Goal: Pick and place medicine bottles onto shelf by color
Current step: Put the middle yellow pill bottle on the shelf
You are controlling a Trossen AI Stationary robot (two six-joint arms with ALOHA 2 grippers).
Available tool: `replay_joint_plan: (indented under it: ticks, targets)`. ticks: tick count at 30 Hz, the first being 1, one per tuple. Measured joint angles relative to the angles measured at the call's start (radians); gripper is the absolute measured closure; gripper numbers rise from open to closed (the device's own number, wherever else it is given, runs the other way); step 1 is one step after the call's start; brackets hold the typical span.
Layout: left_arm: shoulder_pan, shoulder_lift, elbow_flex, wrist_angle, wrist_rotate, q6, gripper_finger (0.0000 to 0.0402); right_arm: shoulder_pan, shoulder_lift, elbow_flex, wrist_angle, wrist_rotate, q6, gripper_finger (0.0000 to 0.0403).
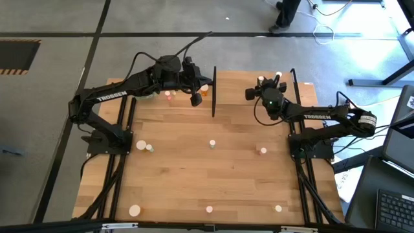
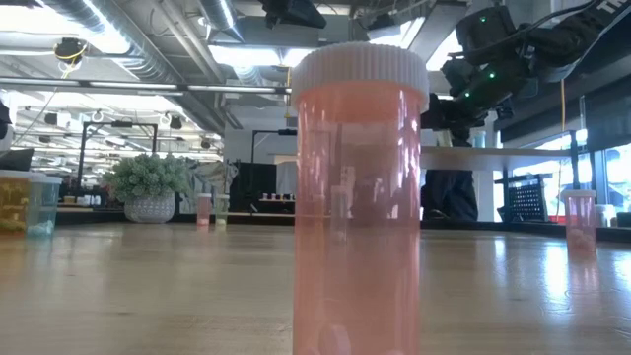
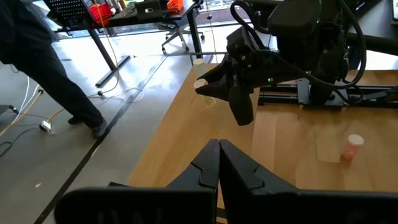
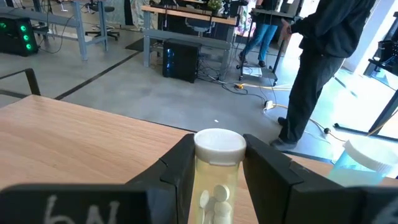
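My right gripper (image 4: 217,171), matt black plastic, pinches a clear yellowish plastic bottle (image 4: 214,180) with a ribbed white cap; the tabletop (image 4: 81,134) is pale grained wood.

The pink-red bottle (image 2: 359,197) is cut off below; its contents stay unreadable.
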Motion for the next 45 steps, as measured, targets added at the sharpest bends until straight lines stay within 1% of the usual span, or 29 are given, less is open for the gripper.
replay_joint_plan:
  ticks: [16,28,35,45]
  targets:
    - [0.0,0.0,0.0,0.0,0.0,0.0,0.0401,-0.013,0.0,0.0,-0.015,-0.003,0.027,0.0278]
    - [0.0,0.0,0.0,0.0,0.0,0.0,0.0401,-0.013,0.0,0.0,-0.015,-0.002,0.024,0.0235]
    - [0.0,0.0,0.0,0.0,0.0,0.0,0.0401,-0.013,0.0,0.0,-0.014,-0.002,0.022,0.0229]
    - [0.0,0.0,0.0,0.0,0.0,0.0,0.0401,-0.01,0.0,0.0,0.083,-0.001,-0.086,0.0228]
